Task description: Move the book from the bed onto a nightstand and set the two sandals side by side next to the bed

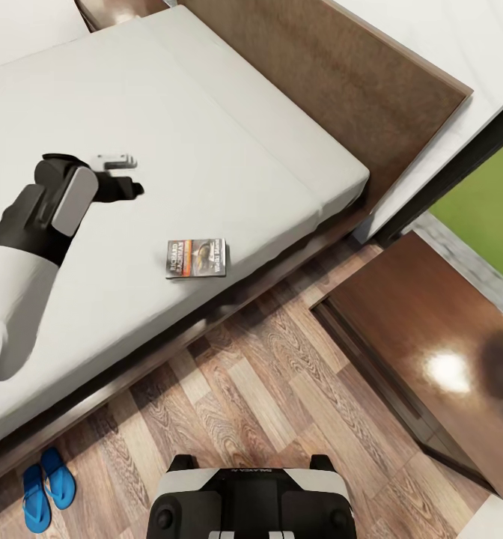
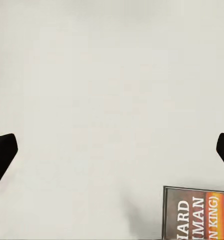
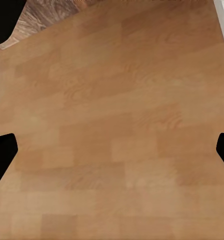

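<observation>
Head view shows the left gripper [image 1: 124,174] of the black and white arm hanging above the plain light grey mattress of the large dark brown wooden bed [image 1: 206,135], a little away from the thin dark paperback book [image 1: 196,258], which lies flat near the mattress edge, probably so the arm can reach it. In the left wrist view its fingers [image 2: 2,152] are spread wide and hold nothing. The right gripper [image 3: 112,150] is also wide apart over the wood-plank floor [image 1: 266,382]. The two bright blue flat sandals [image 1: 48,486] lie together by the bed frame, and the low glossy dark brown nightstand [image 1: 431,352] waits close by.
</observation>
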Motion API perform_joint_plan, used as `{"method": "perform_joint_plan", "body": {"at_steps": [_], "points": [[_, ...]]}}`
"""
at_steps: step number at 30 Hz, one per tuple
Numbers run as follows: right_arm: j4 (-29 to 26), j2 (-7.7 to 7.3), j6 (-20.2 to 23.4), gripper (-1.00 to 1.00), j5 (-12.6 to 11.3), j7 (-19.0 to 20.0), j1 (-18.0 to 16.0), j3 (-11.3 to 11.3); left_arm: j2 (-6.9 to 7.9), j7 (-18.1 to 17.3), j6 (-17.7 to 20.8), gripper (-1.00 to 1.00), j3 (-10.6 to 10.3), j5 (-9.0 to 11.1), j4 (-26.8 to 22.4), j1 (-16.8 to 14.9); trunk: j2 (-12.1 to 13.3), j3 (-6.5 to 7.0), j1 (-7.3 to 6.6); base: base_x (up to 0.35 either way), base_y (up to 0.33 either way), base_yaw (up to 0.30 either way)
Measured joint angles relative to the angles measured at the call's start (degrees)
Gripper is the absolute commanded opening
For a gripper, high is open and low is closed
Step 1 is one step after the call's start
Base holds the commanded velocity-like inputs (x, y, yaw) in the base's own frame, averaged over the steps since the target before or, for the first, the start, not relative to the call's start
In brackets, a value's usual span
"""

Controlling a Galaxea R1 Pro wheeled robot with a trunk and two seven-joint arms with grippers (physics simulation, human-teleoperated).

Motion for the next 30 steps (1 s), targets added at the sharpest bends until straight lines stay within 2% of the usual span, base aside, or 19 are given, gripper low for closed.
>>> {"method": "perform_joint_plan", "body": {"at_steps": [5,16,22,30], "points": [[-0.1,-0.05,-0.1,1.00,0.0,0.0,0.0,-0.1,1.55,0.0,0.8,1.00,0.0,-3.2,-1.5,-2.4,0.0,0.00,0.00,0.000,0.000,0.000],[-0.5,-0.08,-0.1,1.00,0.0,0.0,0.0,-0.2,2.28,1.1,5.1,1.00,-0.1,-5.8,-8.2,-4.5,0.0,0.00,0.00,0.000,0.000,0.000],[-1.0,-0.08,-0.2,1.00,0.1,0.0,0.0,-0.2,2.30,2.4,6.1,1.00,-0.1,-8.9,-10.4,-4.6,0.0,0.00,0.00,0.000,0.000,0.000],[-1.2,-0.08,-0.2,1.00,0.1,0.1,0.0,-0.2,2.30,2.6,7.5,1.00,-0.1,-10.1,-10.9,-4.6,3.2,1.43,-1.75,0.000,0.000,0.000]]}}
